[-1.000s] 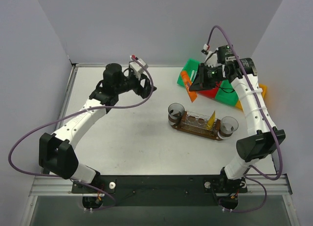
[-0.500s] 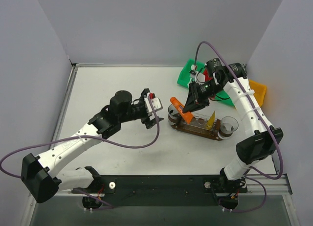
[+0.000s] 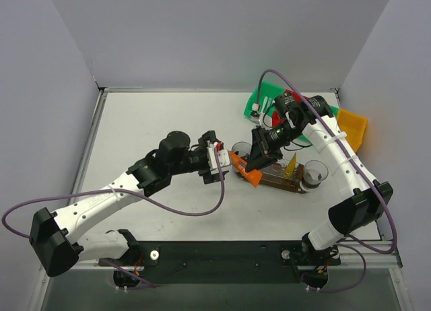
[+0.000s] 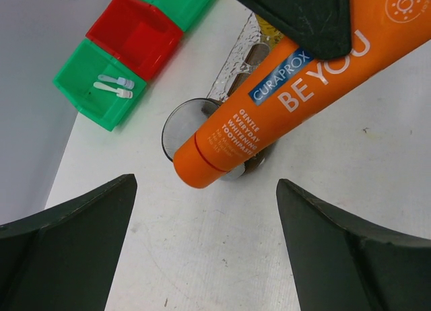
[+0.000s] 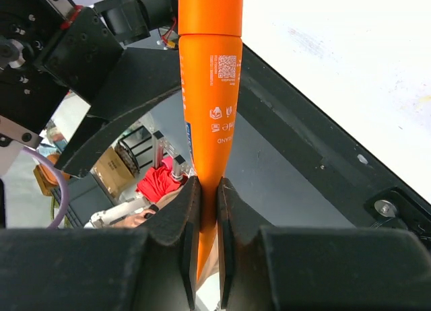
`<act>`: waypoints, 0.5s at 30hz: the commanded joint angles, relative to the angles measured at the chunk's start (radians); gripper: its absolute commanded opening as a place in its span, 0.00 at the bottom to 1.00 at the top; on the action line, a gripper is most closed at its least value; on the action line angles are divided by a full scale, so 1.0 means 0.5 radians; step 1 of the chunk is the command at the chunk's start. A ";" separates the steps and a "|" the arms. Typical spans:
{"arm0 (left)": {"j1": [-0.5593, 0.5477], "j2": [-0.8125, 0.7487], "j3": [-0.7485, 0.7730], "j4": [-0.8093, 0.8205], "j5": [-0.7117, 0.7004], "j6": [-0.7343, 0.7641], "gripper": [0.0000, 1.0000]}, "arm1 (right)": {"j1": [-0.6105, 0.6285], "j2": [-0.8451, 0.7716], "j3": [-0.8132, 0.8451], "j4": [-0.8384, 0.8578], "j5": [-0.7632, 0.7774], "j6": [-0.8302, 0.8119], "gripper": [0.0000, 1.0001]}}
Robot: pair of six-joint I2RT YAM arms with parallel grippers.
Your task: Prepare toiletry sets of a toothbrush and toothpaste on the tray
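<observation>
**Right hand.** My right hand (image 5: 207, 190) is closed tight on the orange toothpaste tube (image 5: 205, 89). Both fingers (image 5: 180, 223) pinch its flat crimped end. The round body and the cap reach straight out ahead of the fingertips, towards my other hand.

**Left hand.** My left hand (image 4: 205, 190) stands wide open and holds nothing. The tube's cap end hangs just ahead of the gap between its two fingers and touches neither finger.

**Beyond the cap.** Seen from the left hand, a clear cup (image 4: 182, 126) stands directly behind the cap. I cannot tell whether the tube touches it. This cup sits at the end of the tray (image 3: 286, 185) nearest the left hand.

**Along the tray.** Past the right hand's fingertips the tray runs away from the left hand. A yellow tube (image 3: 291, 164) stands upright on it, tip up. A second clear cup (image 3: 315, 171) stands at the far end, beside the right forearm.

**Behind the right hand.**
- A green bin (image 4: 101, 89) lies well apart from the tray and holds two small white items that I cannot identify.
- A red bin (image 4: 135, 35) touches the green bin.
- A yellow bin (image 3: 351, 126) lies outboard of the right arm.

All of these rest on the pale counter (image 3: 168, 122).
</observation>
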 commanded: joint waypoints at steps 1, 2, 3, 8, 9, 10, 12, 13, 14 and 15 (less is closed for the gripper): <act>-0.067 0.026 0.015 0.008 0.012 0.073 0.96 | 0.039 -0.026 0.043 -0.095 -0.121 0.002 0.00; -0.082 0.032 0.015 0.011 0.012 0.077 0.96 | 0.045 -0.017 0.052 -0.092 -0.133 0.002 0.00; -0.097 0.044 0.015 0.011 0.006 0.086 0.96 | 0.054 -0.008 0.065 -0.092 -0.140 0.008 0.00; -0.177 0.063 0.015 0.017 -0.061 0.178 0.96 | 0.107 0.041 0.105 -0.101 -0.130 0.008 0.00; -0.186 0.072 0.018 0.017 -0.065 0.178 0.96 | 0.110 0.047 0.105 -0.098 -0.133 0.005 0.00; -0.190 0.075 0.015 0.011 -0.065 0.178 0.96 | 0.110 0.048 0.105 -0.101 -0.136 0.008 0.00; -0.208 0.075 0.018 0.011 -0.080 0.175 0.96 | 0.119 0.057 0.105 -0.098 -0.155 0.008 0.00; -0.217 0.078 0.021 0.014 -0.086 0.178 0.96 | 0.125 0.060 0.105 -0.101 -0.158 0.005 0.00; -0.223 0.081 0.021 0.011 -0.089 0.181 0.93 | 0.137 0.063 0.108 -0.101 -0.161 0.008 0.00; -0.229 0.084 0.027 0.008 -0.089 0.181 0.91 | 0.140 0.069 0.108 -0.101 -0.161 0.005 0.00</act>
